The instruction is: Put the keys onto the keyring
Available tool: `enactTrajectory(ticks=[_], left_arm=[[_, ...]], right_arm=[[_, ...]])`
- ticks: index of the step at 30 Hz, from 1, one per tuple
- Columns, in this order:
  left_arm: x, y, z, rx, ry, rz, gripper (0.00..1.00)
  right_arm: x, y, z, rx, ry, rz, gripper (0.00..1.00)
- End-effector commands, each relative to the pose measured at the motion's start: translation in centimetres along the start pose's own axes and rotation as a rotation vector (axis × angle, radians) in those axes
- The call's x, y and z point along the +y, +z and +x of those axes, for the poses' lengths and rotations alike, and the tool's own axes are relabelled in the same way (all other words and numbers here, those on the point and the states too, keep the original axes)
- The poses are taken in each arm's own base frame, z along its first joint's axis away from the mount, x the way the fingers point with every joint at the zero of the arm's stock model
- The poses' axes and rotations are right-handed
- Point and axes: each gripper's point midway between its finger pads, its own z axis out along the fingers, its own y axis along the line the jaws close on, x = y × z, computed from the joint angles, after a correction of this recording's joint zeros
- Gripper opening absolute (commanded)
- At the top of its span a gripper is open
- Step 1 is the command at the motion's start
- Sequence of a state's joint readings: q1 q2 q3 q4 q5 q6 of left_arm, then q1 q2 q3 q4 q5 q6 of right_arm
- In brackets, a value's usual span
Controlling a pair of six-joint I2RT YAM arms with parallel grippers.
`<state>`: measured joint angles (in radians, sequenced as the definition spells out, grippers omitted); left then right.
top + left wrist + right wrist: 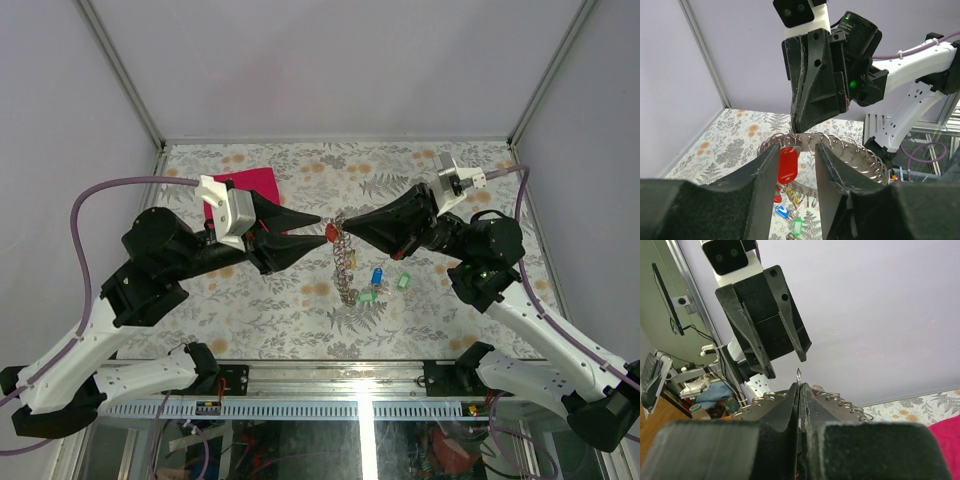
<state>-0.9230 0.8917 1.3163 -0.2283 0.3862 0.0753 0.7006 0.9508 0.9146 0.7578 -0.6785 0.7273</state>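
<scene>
The right gripper (347, 226) is clamped on the keyring (343, 258), holding it off the worktop (260, 300) so it hangs steady. Facing it, the left gripper (315, 222) stands partly open around the red key (787, 165), which apparently hangs from the ring.

The top camera looks steeply down from above the table's (250, 300) near edge. The left wrist camera faces the right gripper (795, 129) at close range, the right wrist camera the left gripper (788, 368); all share the keyring (344, 262).

The right gripper (799, 389) hides the top of the keyring (842, 402).
</scene>
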Motion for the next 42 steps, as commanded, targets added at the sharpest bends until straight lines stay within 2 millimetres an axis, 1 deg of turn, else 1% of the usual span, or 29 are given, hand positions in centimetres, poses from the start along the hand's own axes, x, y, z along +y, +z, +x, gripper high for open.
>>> enactTrajectory(ticks=[1,6,14,19,24,28,35,38,42], left_arm=[[0.3,0.6,-2.5,-0.116,-0.017,-0.018,0.37],[0.3,1.3,-2.4,-0.14,-0.049,-0.01,0.39],[0.9,2.2,-1.5,-0.121,-0.069,-0.026,0.37],[0.8,2.8,-0.7,-0.1,-0.08,-0.011,0.29],[0.7,3.0,-0.1,-0.087,-0.089,-0.005,0.23],[0.7,3.0,0.2,-0.081,-0.093,-0.002,0.16],[0.4,3.2,0.9,-0.058,-0.105,0.017,0.09],[0.2,3.2,1.1,-0.049,-0.11,0.026,0.0],[-0.1,3.0,1.1,-0.037,-0.111,0.038,0.0]], right_arm=[[2.6,0.0,-3.1,-0.095,-0.154,-0.085,0.0],[2.7,0.0,-3.1,-0.091,-0.165,-0.091,0.0],[3.2,-0.1,-3.2,-0.089,-0.171,-0.11,0.0],[3.3,-0.1,-3.3,-0.092,-0.173,-0.113,0.0],[3.4,-0.1,-3.3,-0.091,-0.175,-0.115,0.0],[3.5,-0.2,-3.4,-0.093,-0.176,-0.115,0.0],[3.5,-0.2,-3.5,-0.098,-0.183,-0.112,0.0],[3.5,-0.3,-3.5,-0.102,-0.187,-0.107,0.0],[3.5,-0.4,-3.4,-0.095,-0.193,-0.108,0.01]])
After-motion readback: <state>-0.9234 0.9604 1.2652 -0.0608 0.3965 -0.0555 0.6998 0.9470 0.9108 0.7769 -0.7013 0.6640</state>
